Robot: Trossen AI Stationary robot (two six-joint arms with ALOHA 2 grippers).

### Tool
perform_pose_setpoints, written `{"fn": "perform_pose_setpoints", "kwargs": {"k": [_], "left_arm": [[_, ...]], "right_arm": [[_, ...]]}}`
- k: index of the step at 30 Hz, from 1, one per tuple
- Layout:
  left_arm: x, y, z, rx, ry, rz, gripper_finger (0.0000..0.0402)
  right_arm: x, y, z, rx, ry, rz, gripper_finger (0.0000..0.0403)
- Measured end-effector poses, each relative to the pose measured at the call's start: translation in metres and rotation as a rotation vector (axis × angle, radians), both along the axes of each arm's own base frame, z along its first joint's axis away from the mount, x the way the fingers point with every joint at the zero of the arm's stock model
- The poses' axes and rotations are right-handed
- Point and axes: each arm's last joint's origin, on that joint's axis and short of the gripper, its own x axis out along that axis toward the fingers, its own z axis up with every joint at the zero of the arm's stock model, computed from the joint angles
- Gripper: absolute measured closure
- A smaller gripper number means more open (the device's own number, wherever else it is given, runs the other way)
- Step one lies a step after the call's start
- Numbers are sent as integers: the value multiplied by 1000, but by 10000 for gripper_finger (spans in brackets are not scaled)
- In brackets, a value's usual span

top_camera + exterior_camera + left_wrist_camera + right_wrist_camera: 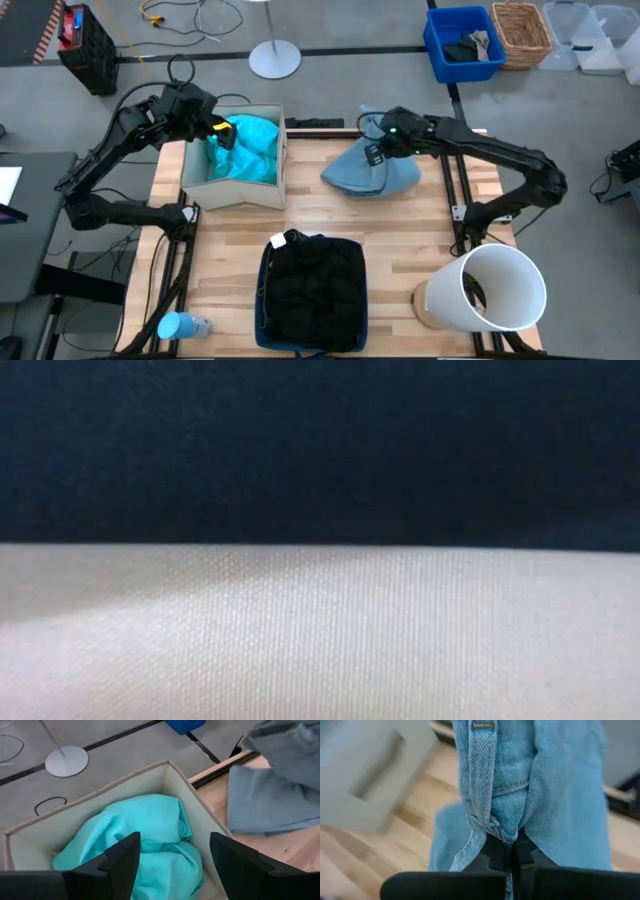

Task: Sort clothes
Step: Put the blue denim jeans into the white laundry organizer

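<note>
The bright teal garment (245, 150) lies bunched in the beige fabric box (270, 195) at the table's far left. My left gripper (222, 135) hovers open over it, its fingers (120, 862) clear of the teal cloth (145, 835). My right gripper (376, 152) is shut on the light blue denim garment (375, 175) at the table's far middle. The black garment (315, 285) fills a dark bin (262, 300) at the near edge. Something dark (474, 292) lies inside the white round bin (500, 300). I cannot tell what it is. My right gripper pinches a bunched, seamed fold of the light blue denim (495, 827) between its two shut fingers, several layers gathered together. The fingers come from the table's right side, slanting down. The rest of the garment (360, 180) lies heaped on the table.
The low view is blocked by dark and white cloth (320, 620) right in front of it. A blue crate with dark rags (465, 45) and a wicker basket (522, 30) stand on the floor beyond the table. A light blue cup (182, 326) lies at the near left corner.
</note>
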Motion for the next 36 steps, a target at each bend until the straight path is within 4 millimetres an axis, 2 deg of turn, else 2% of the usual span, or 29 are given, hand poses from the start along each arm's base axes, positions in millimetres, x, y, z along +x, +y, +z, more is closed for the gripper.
{"fn": "perform_pose_setpoints", "kwargs": {"k": [7,18,27,36], "left_arm": [[2,0,1,-4,-20,-35,168],[2,-1,1,-21,-35,-67,168],[1,-2,2,-22,-44,-68,168],[-4,-7,14,10,-186,-98,168]], "right_arm": [[-3,10,31,-96,-249,-2,403],[12,13,62,-254,-538,61,403],[16,12,91,-376,-818,58,403],[10,10,125,-555,-1147,41,403]]}}
